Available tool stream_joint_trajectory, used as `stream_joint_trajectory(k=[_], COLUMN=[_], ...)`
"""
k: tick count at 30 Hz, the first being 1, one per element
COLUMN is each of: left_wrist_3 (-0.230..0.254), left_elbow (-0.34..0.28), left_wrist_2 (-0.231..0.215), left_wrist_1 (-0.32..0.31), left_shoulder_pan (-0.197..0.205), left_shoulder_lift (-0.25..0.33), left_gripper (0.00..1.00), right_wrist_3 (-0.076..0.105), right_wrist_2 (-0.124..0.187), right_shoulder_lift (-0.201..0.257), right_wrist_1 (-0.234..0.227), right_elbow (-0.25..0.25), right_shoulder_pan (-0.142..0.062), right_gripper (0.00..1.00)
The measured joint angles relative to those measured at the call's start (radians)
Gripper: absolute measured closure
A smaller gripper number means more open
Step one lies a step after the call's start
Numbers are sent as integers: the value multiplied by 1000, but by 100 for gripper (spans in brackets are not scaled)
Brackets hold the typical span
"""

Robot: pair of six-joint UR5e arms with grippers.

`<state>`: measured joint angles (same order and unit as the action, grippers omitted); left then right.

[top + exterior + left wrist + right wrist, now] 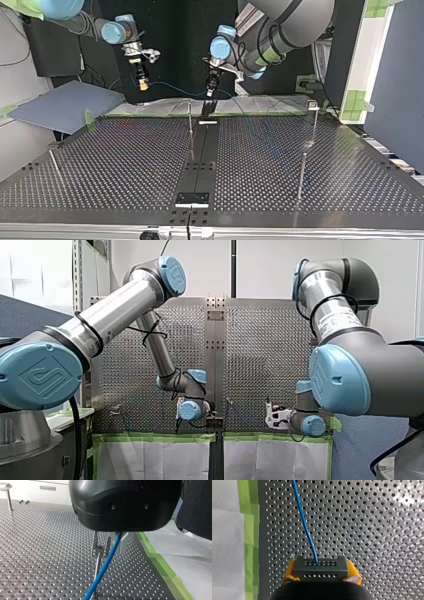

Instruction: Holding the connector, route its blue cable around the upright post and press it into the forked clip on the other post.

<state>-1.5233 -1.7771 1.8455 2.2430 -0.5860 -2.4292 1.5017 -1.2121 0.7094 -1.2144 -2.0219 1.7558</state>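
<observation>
In the right wrist view my right gripper (320, 576) is shut on the dark grey connector (320, 567), yellow pads on both sides. The blue cable (305, 525) leaves the connector over the perforated table. In the top view my right gripper (143, 84) hangs at the left. The blue cable (175, 89) sags across to my left gripper (210, 93). My left gripper (119, 537) is shut on the blue cable (105, 567), which slants down past the forked clip (100, 547) on its thin post (97, 566). The clip stands just beside the fingers.
Other thin posts stand on the table: one at the top view's right with a small head (313, 105), a shorter one in front of it (301, 175), one at the left (55, 167). Green tape (162, 566) marks the table's edge, white sheet beyond.
</observation>
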Motion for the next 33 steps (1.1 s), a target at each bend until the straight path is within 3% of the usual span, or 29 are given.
stream_joint_trajectory(k=[7,13,33], left_wrist_3=[-3,-18,-53], left_elbow=[1,15,84], left_wrist_2=[-2,-24,-49], left_wrist_1=[0,0,10], left_shoulder_pan=[3,7,14], left_shoulder_lift=[0,0,-2], left_gripper=[100,100,100], right_wrist_3=[35,74,88], right_wrist_2=[19,23,22], right_shoulder_lift=[22,41,43], right_wrist_1=[-14,-29,-32], right_elbow=[0,1,11], right_shoulder_pan=[-28,-35,-31], right_gripper=[100,100,100])
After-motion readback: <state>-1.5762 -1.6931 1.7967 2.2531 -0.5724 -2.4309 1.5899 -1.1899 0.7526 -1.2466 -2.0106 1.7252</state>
